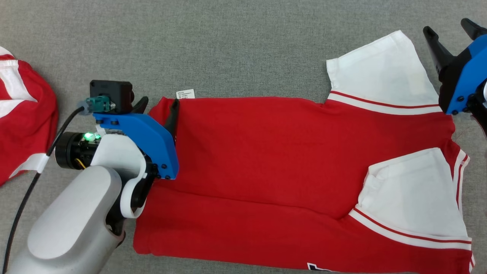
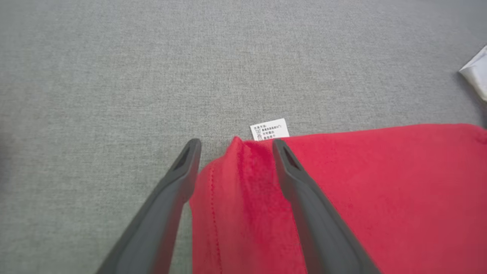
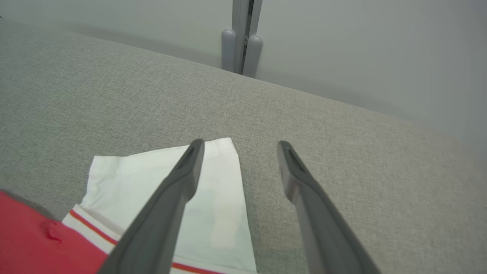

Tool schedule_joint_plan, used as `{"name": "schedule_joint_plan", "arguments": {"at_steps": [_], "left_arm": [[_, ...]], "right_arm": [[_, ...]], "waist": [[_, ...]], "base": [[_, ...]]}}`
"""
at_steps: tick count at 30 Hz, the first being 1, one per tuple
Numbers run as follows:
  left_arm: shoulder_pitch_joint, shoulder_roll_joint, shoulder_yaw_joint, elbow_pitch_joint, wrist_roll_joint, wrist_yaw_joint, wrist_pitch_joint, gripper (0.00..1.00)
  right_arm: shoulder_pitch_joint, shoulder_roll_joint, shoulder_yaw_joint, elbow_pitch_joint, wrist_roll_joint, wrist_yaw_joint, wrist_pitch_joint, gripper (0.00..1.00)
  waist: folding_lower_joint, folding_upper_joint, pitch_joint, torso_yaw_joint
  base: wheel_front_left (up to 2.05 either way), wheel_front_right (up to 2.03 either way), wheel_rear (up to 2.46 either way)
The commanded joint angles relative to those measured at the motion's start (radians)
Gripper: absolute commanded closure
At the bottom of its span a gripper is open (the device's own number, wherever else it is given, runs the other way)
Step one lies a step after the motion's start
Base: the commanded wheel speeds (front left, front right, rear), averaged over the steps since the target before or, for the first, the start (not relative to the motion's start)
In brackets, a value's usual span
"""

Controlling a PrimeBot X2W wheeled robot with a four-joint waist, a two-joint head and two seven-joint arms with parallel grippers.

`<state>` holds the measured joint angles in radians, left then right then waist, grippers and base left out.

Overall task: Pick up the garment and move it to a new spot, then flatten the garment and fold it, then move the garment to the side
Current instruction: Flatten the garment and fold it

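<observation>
The garment (image 1: 266, 152) is a red shirt with white sleeves, lying spread on the grey cloth surface (image 1: 228, 45). My left gripper (image 1: 158, 107) stands open at its upper left corner. In the left wrist view that gripper (image 2: 236, 146) straddles the raised red hem corner (image 2: 243, 179), one finger over the cloth and one over the bare surface, just short of a white care label (image 2: 269, 129). My right gripper (image 1: 451, 30) is open at the upper right, beside the upper white sleeve (image 1: 380, 72). Seen from the right wrist, it (image 3: 240, 147) hovers over that sleeve's outer edge (image 3: 125, 182).
Another red and white garment (image 1: 23, 114) lies bunched at the far left edge. A second white sleeve (image 1: 411, 194) is folded onto the shirt's lower right. Behind the surface's far edge stand a grey post (image 3: 242, 42) and a pale wall.
</observation>
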<state>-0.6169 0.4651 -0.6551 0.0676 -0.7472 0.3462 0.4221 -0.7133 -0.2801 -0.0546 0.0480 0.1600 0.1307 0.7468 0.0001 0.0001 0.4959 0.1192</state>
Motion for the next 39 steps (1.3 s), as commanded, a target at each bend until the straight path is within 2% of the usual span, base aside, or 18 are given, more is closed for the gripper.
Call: {"name": "schedule_joint_plan", "arguments": {"at_steps": [1, 5, 12, 16, 17, 18, 19, 25, 39], "left_arm": [[0.013, 0.005, 0.001, -0.004, -0.001, 0.005, 0.005, 0.00], [0.026, 0.006, -0.005, -0.005, -0.019, 0.013, 0.037, 0.00], [-0.012, -0.023, -0.008, 0.100, -0.026, -0.002, 0.033, 0.00], [-0.005, -0.018, -0.034, 0.150, -0.026, 0.003, 0.074, 0.00], [0.002, -0.014, -0.041, 0.157, -0.027, 0.001, 0.086, 0.23], [0.012, -0.012, -0.050, 0.160, -0.036, -0.007, 0.104, 0.53], [0.021, -0.012, -0.056, 0.160, -0.044, -0.013, 0.119, 1.00], [0.053, -0.004, -0.068, 0.138, -0.057, -0.026, 0.125, 1.00], [0.021, -0.053, -0.094, 0.115, -0.046, -0.061, 0.074, 1.00]], "right_arm": [[-0.013, -0.005, -0.003, -0.003, -0.005, 0.000, 0.000, 0.00], [-0.013, 0.002, 0.001, -0.006, -0.007, 0.000, 0.006, 0.00], [-0.029, 0.009, 0.036, -0.003, -0.007, 0.000, 0.014, 0.00], [-0.033, -0.003, 0.047, 0.003, -0.013, 0.000, 0.026, 0.00], [-0.032, -0.006, 0.050, 0.006, -0.014, 0.000, 0.032, 0.00], [-0.032, -0.010, 0.054, 0.009, -0.014, 0.000, 0.038, 0.00], [-0.033, -0.017, 0.057, 0.011, -0.014, 0.000, 0.043, 0.00], [-0.066, -0.050, 0.095, 0.046, -0.006, 0.000, 0.068, 0.00], [-0.157, -0.067, 0.103, 0.341, 0.030, 0.000, 0.097, 0.00]], "waist": [[-0.0001, -0.0001, 0.000, 0.000], [-0.0001, -0.0001, 0.004, -0.006], [-0.0001, -0.0001, 0.028, -0.025], [-0.0001, -0.0001, 0.032, -0.024], [-0.0001, -0.0001, 0.032, -0.022], [-0.0001, -0.0001, 0.032, -0.020], [-0.0001, -0.0001, 0.033, -0.018], [-0.0001, -0.0001, 0.042, -0.001], [-0.0001, -0.0001, 0.098, 0.055]], "base": [[0.00, 0.00, 0.00], [0.00, 0.00, 0.00], [0.00, 0.00, 0.00], [0.00, 0.00, 0.00], [0.00, 0.00, 0.00], [0.00, 0.00, 0.00], [0.00, 0.00, 0.00], [0.00, 0.00, 0.00], [0.00, 0.00, 0.00]]}}
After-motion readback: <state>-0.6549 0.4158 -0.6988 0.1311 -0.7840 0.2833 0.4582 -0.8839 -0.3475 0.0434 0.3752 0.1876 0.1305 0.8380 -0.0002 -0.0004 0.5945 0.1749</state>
